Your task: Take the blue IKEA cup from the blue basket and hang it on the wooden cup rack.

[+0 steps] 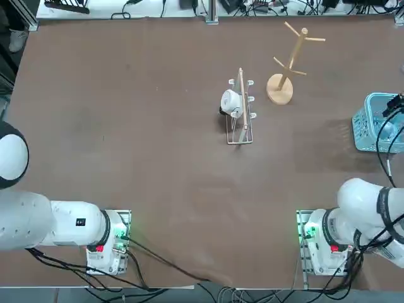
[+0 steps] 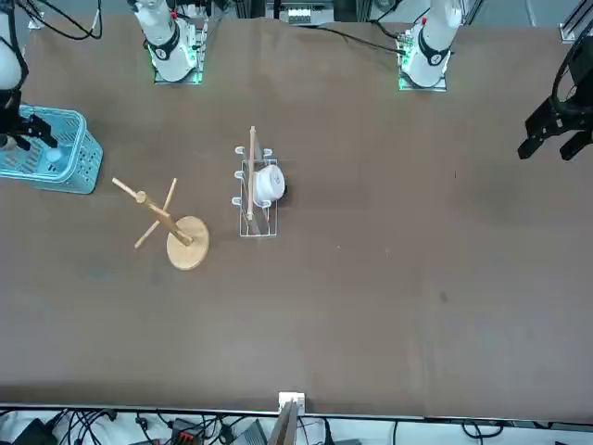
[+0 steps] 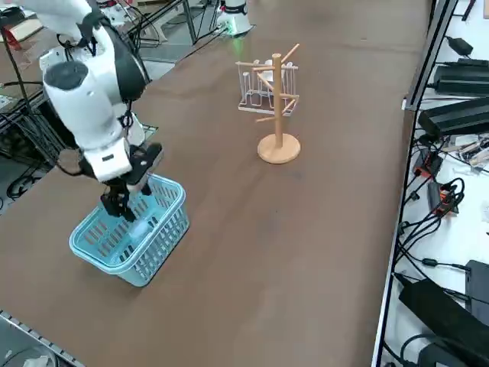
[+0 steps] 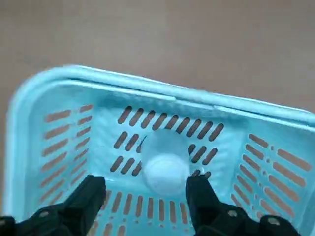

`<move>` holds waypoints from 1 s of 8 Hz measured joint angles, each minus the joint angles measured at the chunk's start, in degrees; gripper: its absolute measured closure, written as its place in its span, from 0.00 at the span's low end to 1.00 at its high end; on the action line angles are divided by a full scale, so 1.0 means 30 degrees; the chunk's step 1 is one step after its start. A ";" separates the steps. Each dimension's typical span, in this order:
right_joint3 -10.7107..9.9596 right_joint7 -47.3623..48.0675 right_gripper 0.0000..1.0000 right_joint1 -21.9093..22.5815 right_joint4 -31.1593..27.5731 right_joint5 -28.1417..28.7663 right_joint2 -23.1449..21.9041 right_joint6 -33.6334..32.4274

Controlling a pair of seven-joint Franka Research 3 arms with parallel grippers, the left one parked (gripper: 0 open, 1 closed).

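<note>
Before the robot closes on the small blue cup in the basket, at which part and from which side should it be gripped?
Probably by its round side wall, from above: the cup is slim and fits between the open gripper's fingers, while the basket's walls surround it.

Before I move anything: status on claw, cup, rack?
Right claw open over basket. Blue cup inside, between fingertips, ungripped. Wooden rack bare.
</note>
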 joint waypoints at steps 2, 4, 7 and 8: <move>-0.0005 -0.0910 0.00 -0.0782 -0.0025 0.0000 0.1823 0.1729; -0.0002 -0.1124 0.00 -0.1074 -0.0014 0.0000 0.3038 0.2717; -0.0001 -0.1412 0.00 -0.1138 -0.0001 0.0000 0.3315 0.2893; -0.0001 -0.1536 0.00 -0.1158 -0.0001 0.0000 0.3316 0.2894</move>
